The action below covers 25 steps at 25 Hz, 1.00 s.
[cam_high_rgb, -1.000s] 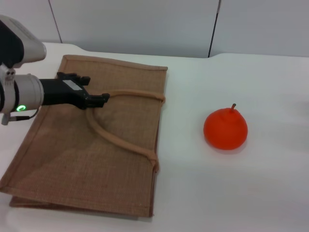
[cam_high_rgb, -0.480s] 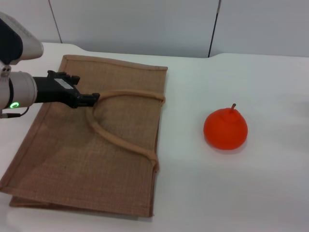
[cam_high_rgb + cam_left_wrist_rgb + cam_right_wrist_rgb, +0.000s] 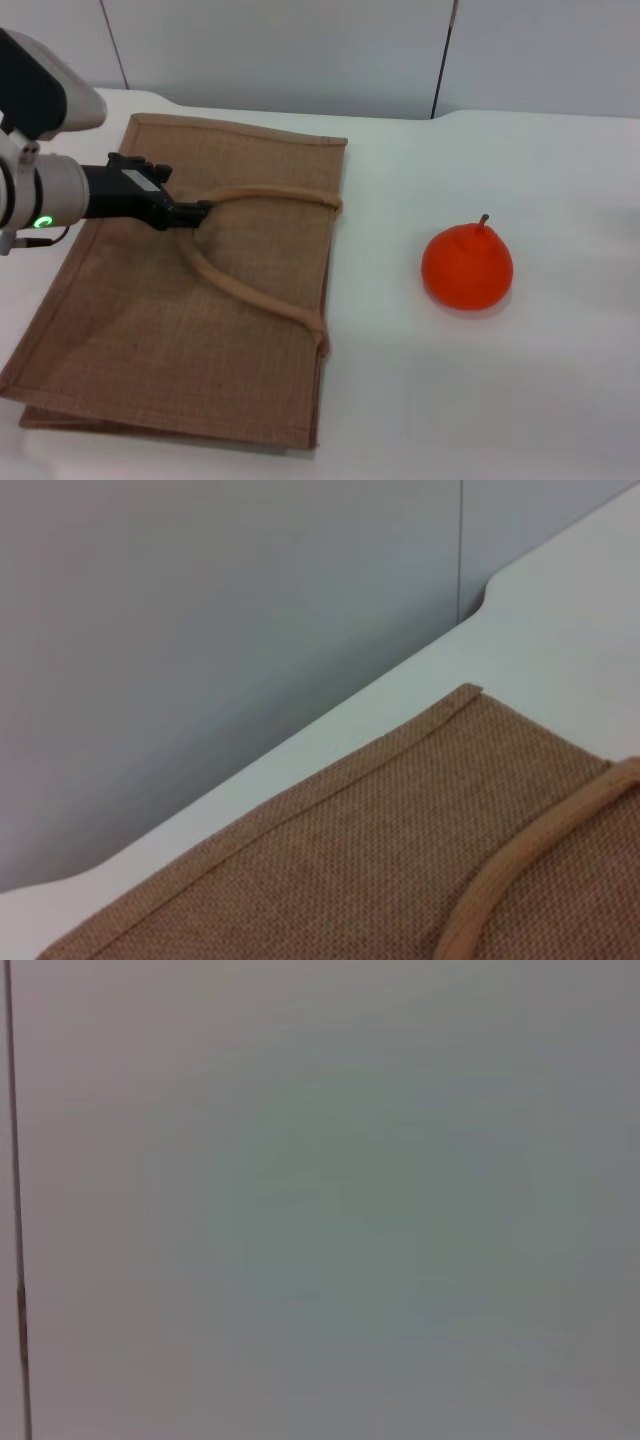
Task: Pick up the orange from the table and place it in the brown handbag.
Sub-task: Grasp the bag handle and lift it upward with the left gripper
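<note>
One arm was at work: the left end effector sat low over the brown handbag, its dark tips at the bend of the upper rope handle. Its tips read as drawn close together at the rope, but whether they actually pinched it — cannot tell from the head view, and the left wrist view showed only weave, edging and a stretch of handle. Right end effector not in view; its wrist camera faced a blank wall.

The orange stood on the white worktop, stem up, well apart from the bag and to its right. The bag lay flat, mouth edge toward the orange, apparently closed.

Judgement: step in hand was taking the handle to open the bag's mouth; the orange itself was untouched, so the task was at an early stage. To do it well — seat the rope fully between the tips before lifting, then raise gently so only the top layer comes up and the bag does not slide across the smooth worktop. The woven cloth is limp; the mouth will likely sag unless held.

Against the frame half a second earlier: the end effector had shifted slightly toward the bag's centre and a touch lower along the handle bend. Orange and bag unchanged.
</note>
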Available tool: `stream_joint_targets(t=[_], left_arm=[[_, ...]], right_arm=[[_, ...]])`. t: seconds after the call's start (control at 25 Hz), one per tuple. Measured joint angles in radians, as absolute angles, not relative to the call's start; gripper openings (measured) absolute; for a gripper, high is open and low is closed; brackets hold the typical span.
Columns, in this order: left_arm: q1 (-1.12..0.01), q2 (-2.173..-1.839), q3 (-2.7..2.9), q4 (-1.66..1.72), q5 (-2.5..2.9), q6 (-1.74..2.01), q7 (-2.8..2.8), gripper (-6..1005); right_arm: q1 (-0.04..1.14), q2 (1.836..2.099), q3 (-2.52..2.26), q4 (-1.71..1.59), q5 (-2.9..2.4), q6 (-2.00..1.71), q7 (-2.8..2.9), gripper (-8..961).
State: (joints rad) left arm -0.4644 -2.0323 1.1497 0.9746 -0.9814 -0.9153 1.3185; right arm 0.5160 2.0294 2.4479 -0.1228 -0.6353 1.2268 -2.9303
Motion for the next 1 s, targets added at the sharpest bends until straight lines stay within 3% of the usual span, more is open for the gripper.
stream_joint_targets(t=[1.0], left_arm=[[-0.544,-2.033,1.161,0.831,-0.956,-0.842,1.331,758]], right_arm=[[0.522,2.026,2.447,-0.137,-0.631,1.224,-2.930,891]])
